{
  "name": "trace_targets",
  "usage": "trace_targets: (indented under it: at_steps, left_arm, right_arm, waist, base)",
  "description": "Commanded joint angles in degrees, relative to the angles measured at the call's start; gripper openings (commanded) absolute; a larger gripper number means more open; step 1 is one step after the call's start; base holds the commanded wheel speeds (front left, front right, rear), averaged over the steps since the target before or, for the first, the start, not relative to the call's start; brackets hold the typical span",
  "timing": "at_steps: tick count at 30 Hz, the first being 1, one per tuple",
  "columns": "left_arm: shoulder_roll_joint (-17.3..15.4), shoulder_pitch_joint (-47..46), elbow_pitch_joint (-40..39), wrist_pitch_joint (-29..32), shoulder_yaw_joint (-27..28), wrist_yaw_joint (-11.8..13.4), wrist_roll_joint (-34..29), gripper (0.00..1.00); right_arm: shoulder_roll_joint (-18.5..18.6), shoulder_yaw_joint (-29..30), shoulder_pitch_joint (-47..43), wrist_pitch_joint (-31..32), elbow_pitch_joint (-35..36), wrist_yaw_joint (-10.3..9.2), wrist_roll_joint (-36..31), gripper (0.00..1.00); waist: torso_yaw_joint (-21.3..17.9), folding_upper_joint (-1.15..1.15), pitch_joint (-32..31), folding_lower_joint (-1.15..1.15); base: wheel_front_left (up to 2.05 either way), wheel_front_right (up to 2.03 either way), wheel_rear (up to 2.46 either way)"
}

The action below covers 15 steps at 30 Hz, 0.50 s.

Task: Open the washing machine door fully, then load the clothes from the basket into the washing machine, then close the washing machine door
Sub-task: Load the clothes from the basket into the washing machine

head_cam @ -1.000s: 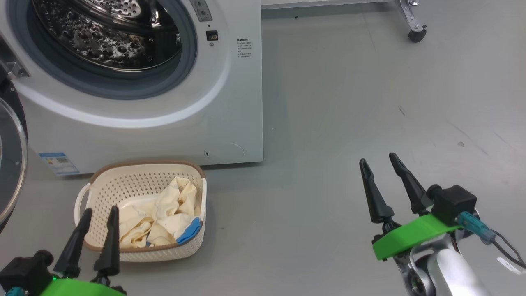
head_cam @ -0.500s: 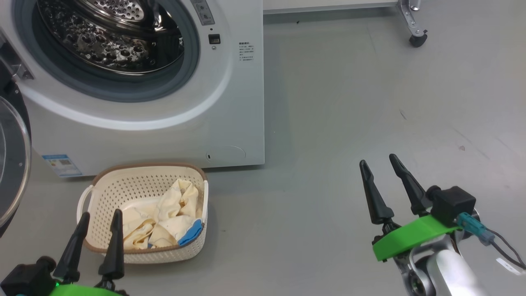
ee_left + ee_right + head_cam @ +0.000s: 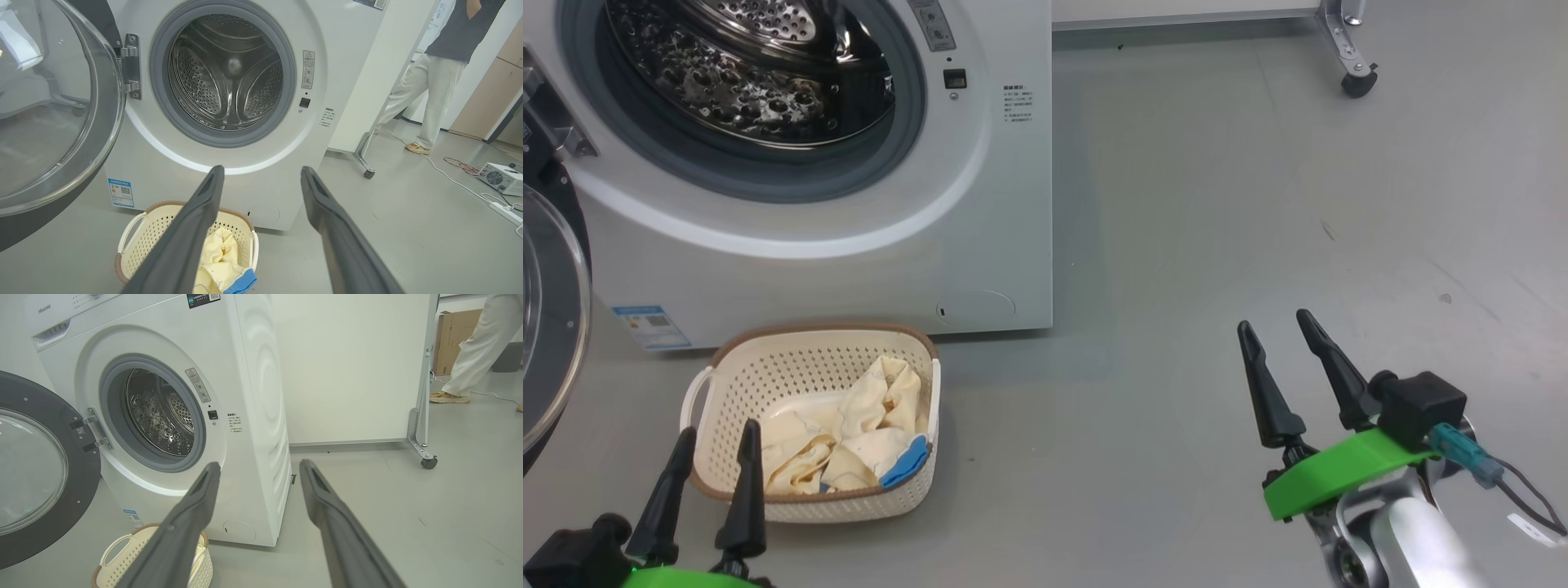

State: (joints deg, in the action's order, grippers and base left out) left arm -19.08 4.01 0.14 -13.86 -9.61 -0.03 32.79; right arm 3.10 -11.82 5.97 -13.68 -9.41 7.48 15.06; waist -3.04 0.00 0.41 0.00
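The white washing machine (image 3: 980, 204) stands with its drum (image 3: 226, 73) exposed. Its black-framed glass door (image 3: 49, 102) is swung wide open to the left, and it also shows as a door (image 3: 547, 310) at the head view's left edge. On the floor in front sits the cream basket (image 3: 768, 367), holding cream-yellow clothes (image 3: 849, 433) with a blue patch. My left gripper (image 3: 720, 426) is open and empty, just short of the basket's near rim. My right gripper (image 3: 1274, 320) is open and empty over bare floor, far to the right.
Grey floor spreads to the right of the machine. A white panel on a castor frame (image 3: 428, 462) stands behind it. A person (image 3: 441, 73) stands beyond the panel. Cables and a small white box (image 3: 500, 177) lie on the floor there.
My left gripper's fingers have spread wider and sit slightly lower in the picture. The head view has shifted a little. The right gripper has not moved.
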Motion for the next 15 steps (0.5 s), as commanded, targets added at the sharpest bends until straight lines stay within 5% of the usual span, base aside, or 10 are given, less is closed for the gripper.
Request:
trace_targets:
  at_steps: [1,15]
  left_arm:
    - [-0.9,-2.6,-1.4,-0.7,2.7,-0.2,-0.4,1.00]
    - [-0.5,-2.9,0.2,-1.0,3.4,-0.4,-1.8,1.00]
  right_arm:
    - [-0.2,-1.1,1.3,-0.5,1.7,0.01,-0.3,1.00]
    - [-0.2,-1.2,1.3,-0.2,1.3,0.01,-0.5,1.00]
  waist:
    - [0.0,0.00,0.0,0.00]
    - [0.3,0.00,-0.3,0.00]
  base:
    - [0.00,0.00,0.00]
    - [0.00,0.00,0.00]
